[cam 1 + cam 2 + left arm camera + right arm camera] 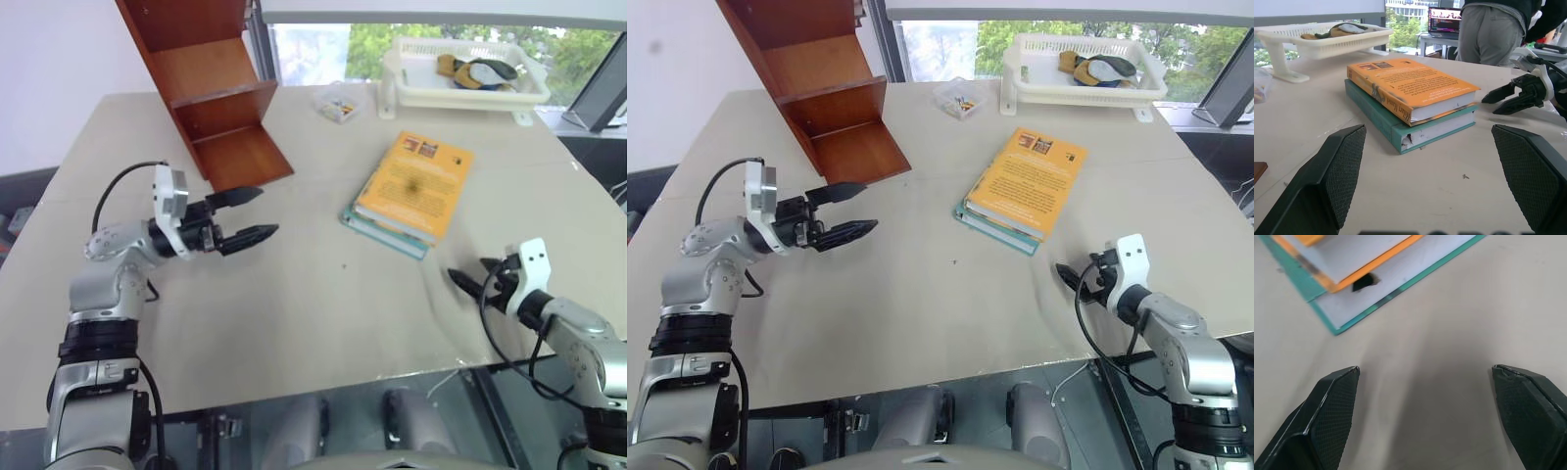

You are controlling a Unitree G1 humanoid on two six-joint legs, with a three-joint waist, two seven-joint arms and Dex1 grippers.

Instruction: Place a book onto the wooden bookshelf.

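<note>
The book [416, 184], a thick orange-yellow hardcover, lies flat on top of a teal-covered book [384, 233] right of the table's middle. The wooden bookshelf [211, 88] lies tilted at the table's far left, its open side facing the books. My left gripper [266, 211] hovers open just in front of the shelf's near end, pointing level toward the books with nothing between its fingers. My right gripper [472, 274] is open and empty near the front right edge, aimed at the stack's near corner [1334, 328] and apart from it.
A white plastic basket [460, 93] with some items stands at the far right. A small clear box [338, 103] sits between it and the shelf. In the left wrist view a person [1493, 29] stands beyond the table near a laptop [1444, 22].
</note>
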